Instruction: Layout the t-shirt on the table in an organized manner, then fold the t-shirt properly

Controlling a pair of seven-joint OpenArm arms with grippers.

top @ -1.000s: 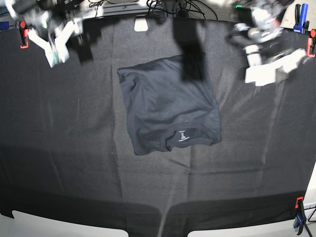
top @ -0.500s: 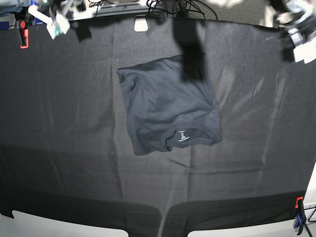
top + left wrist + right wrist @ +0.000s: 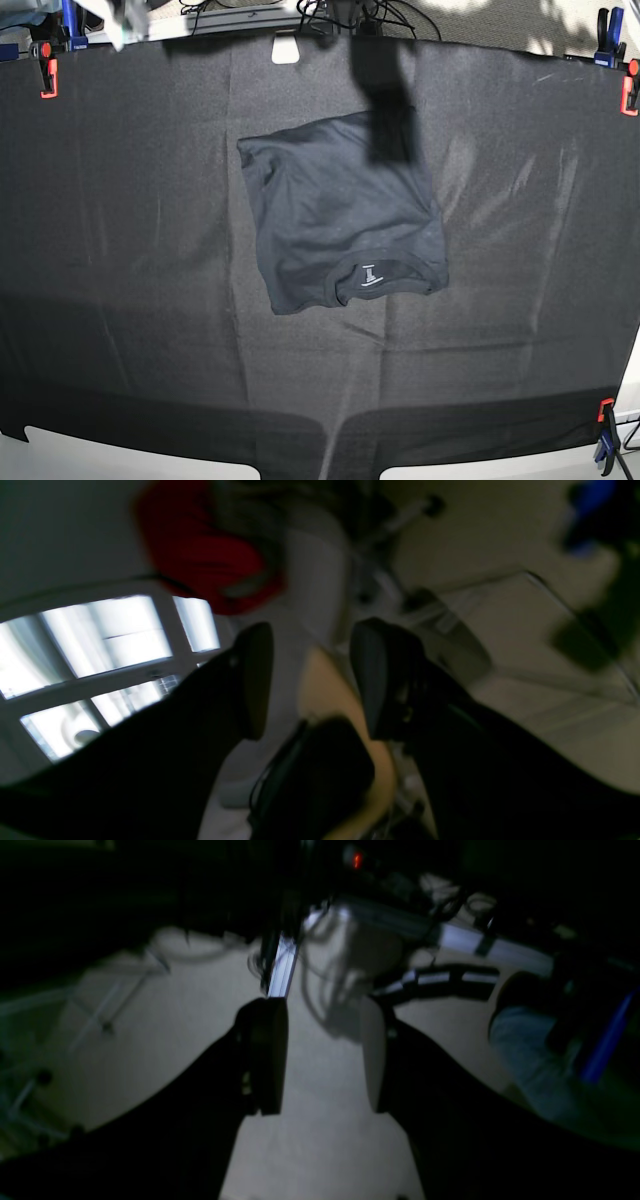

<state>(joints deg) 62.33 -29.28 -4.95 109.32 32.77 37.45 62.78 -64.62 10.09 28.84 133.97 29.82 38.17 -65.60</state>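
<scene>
The t-shirt [image 3: 340, 215] lies folded into a compact dark block in the middle of the table [image 3: 120, 250]. Its collar and small white neck label [image 3: 370, 275] face the front edge. Neither gripper is near it. In the left wrist view my left gripper [image 3: 311, 630] is open and holds nothing, pointing away at a blurred room. In the right wrist view my right gripper [image 3: 321, 1005] is also open and empty, over a pale floor. In the base view only a blurred white bit of the right arm [image 3: 118, 25] shows at the top left edge.
A dark shadow falls across the shirt's far right corner. Orange clamps [image 3: 46, 70] [image 3: 630, 90] and a blue clamp [image 3: 605, 25] grip the far corners; another clamp [image 3: 605, 430] sits front right. A white patch [image 3: 286, 48] lies at the far edge.
Both arms have swung up and outward from above the far corners and left the base view almost entirely. The t-shirt has not moved. Both grippers stay equally wide.
</scene>
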